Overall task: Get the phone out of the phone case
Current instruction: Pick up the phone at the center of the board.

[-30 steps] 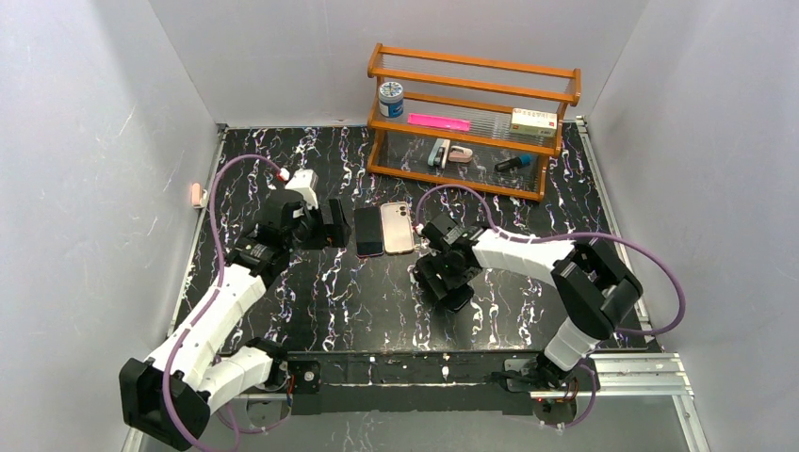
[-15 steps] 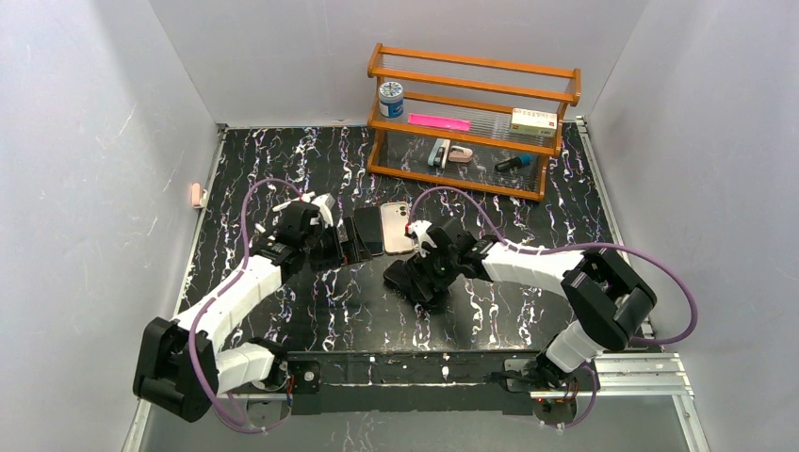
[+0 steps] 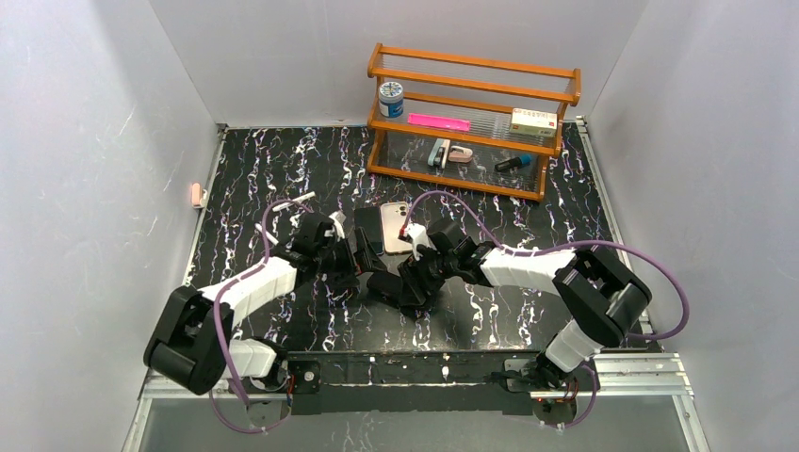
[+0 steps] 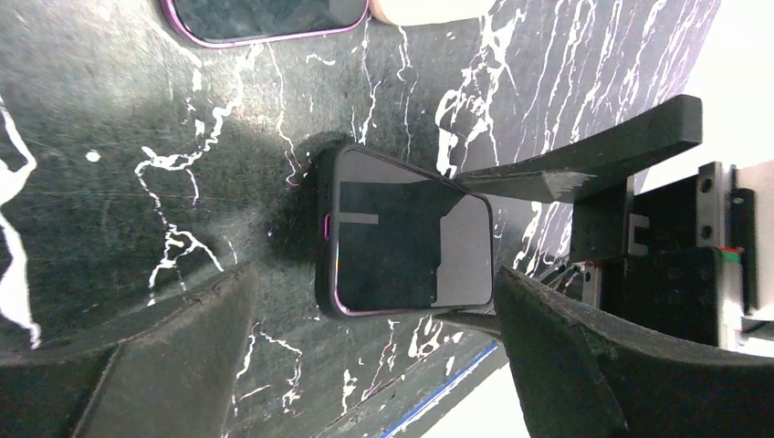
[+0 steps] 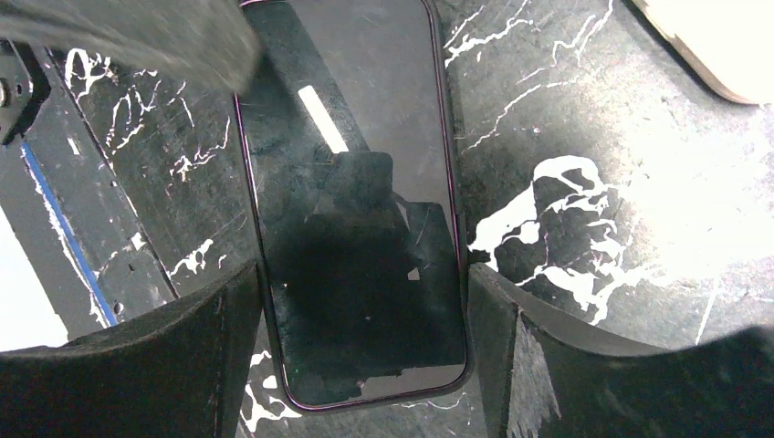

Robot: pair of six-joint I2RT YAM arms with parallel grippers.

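A dark-screened phone in a dark purple case point(image 5: 356, 210) sits between the fingers of my right gripper point(image 5: 363, 283), which is shut on its long sides. In the left wrist view the same phone point(image 4: 406, 242) is held a little above the table, with the right fingers point(image 4: 584, 155) on its edges. My left gripper point(image 4: 374, 297) is open wide and faces the phone's end without touching it. In the top view the two grippers, left point(image 3: 347, 266) and right point(image 3: 396, 281), meet at the near middle of the table.
A second dark phone point(image 3: 367, 231) and a beige phone-shaped item point(image 3: 397, 224) lie side by side on the black marbled table point(image 3: 528, 217) just behind the grippers. A wooden shelf point(image 3: 471, 122) with small items stands at the back. The table's near edge point(image 4: 456, 388) is close.
Both arms have swung inward, the left one also toward the near edge. The left gripper has left the two lying phones and now faces the right gripper, which has carried its phone leftward.
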